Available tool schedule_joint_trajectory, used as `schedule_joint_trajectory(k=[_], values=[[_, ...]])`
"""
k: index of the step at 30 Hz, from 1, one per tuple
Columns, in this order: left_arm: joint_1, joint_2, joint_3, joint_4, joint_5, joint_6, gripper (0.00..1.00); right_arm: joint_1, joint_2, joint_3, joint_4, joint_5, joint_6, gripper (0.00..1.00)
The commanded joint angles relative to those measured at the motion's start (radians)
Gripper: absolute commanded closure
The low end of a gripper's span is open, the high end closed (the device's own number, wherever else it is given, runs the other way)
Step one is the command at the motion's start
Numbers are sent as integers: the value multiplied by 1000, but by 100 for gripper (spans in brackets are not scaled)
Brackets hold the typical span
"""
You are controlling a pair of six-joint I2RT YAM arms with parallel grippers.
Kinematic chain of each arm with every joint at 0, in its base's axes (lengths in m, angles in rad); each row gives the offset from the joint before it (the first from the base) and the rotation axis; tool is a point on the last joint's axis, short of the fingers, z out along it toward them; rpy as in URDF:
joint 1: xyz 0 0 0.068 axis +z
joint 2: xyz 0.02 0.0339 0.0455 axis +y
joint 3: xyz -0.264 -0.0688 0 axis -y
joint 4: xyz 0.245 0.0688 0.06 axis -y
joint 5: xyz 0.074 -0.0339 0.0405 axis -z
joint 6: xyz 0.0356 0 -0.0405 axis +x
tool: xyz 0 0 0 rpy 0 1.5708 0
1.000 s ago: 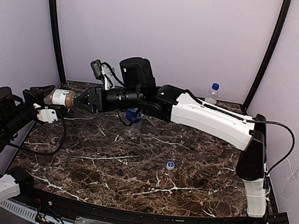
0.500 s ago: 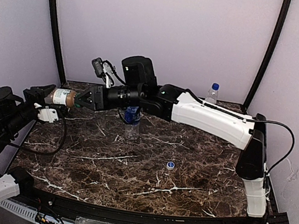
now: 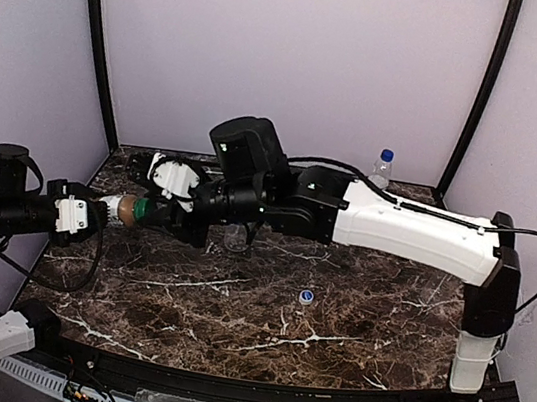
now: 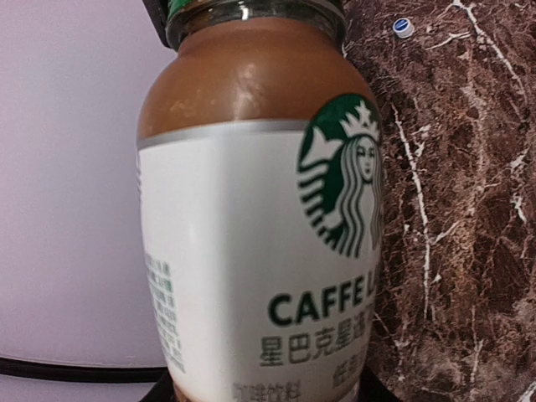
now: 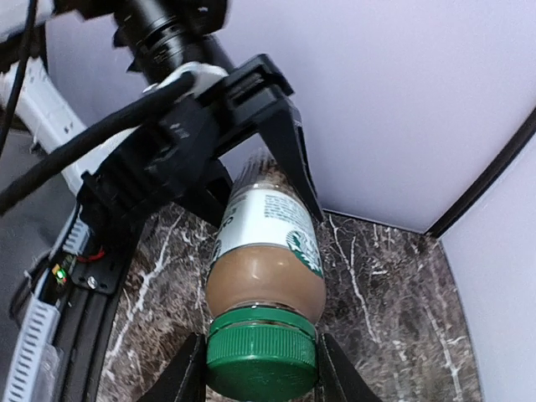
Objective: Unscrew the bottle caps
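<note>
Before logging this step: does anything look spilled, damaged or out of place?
No spill or damage shows. One oddity: the coffee bottle, full of brown liquid, lies sideways in the air between the left gripper and the right gripper, which clamps its green cap. A small blue-and-white cap lies loose on the table.

Your near and right table (image 3: 229,332) lies open, with only a loose cap (image 3: 306,296) on it. The right arm (image 3: 406,227) bars the back. A clear bottle (image 3: 236,239) stands beneath it, and another bottle (image 3: 383,168) stands by the rear wall. On the left, the gripped brown bottle (image 3: 124,208) and green cap (image 3: 146,209) crowd the side wall.
</note>
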Motion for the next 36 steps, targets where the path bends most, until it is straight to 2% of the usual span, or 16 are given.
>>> schedule_joint_trajectory(k=[1, 5, 9, 15, 18, 24, 25, 26, 27, 28, 29, 31, 36], values=[[-11, 35, 43, -239, 302, -90, 61, 112, -53, -87, -23, 85, -549, 100], [-11, 46, 62, -289, 343, -93, 62, 193, -87, -205, 45, 298, -913, 100], [-11, 51, 64, -311, 369, -87, 63, 239, -92, -303, 212, 502, -1223, 100], [-11, 52, 64, -318, 386, -88, 63, 246, -98, -372, 416, 579, -1504, 100], [-11, 50, 64, -317, 383, -89, 63, 246, -97, -405, 505, 585, -1567, 100], [-11, 42, 58, -315, 375, -92, 63, 245, -104, -424, 558, 601, -1538, 99], [-12, 41, 55, -314, 374, -91, 63, 245, -108, -430, 563, 601, -1538, 94], [-11, 41, 54, -312, 373, -90, 64, 245, -112, -435, 567, 602, -1535, 83], [-11, 41, 52, -310, 373, -90, 64, 245, -114, -437, 566, 606, -1529, 68], [-11, 39, 50, -304, 370, -95, 64, 245, -115, -435, 566, 612, -1518, 46], [-12, 39, 47, -301, 369, -98, 63, 245, -116, -432, 565, 618, -1504, 33], [-11, 37, 44, -291, 366, -108, 63, 245, -124, -437, 569, 628, -1478, 20], [-11, 28, 32, -245, 330, -149, 64, 243, -171, -487, 577, 631, -1394, 3]])
